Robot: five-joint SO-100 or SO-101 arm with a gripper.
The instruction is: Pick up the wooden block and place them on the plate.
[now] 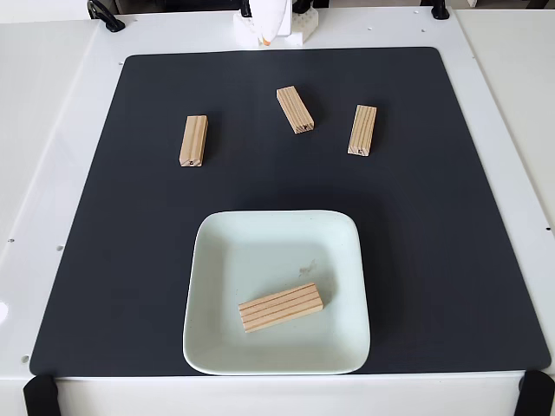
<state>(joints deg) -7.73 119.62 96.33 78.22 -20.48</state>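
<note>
On the plate (217, 347): one wooden block (280, 307) | mat (104, 260): three blocks (unlabelled)

A pale square plate (276, 360) sits near the front edge of a dark mat (87, 260) on the white worktop (43, 130). One wooden block (280, 307) lies inside the plate, slightly slanted, just below a faint smudge. Three more blocks rest on the mat behind the plate, well apart: left (193, 140), middle (295, 109) and right (362, 130). The arm's white base (270, 26) stands at the back edge
</note>
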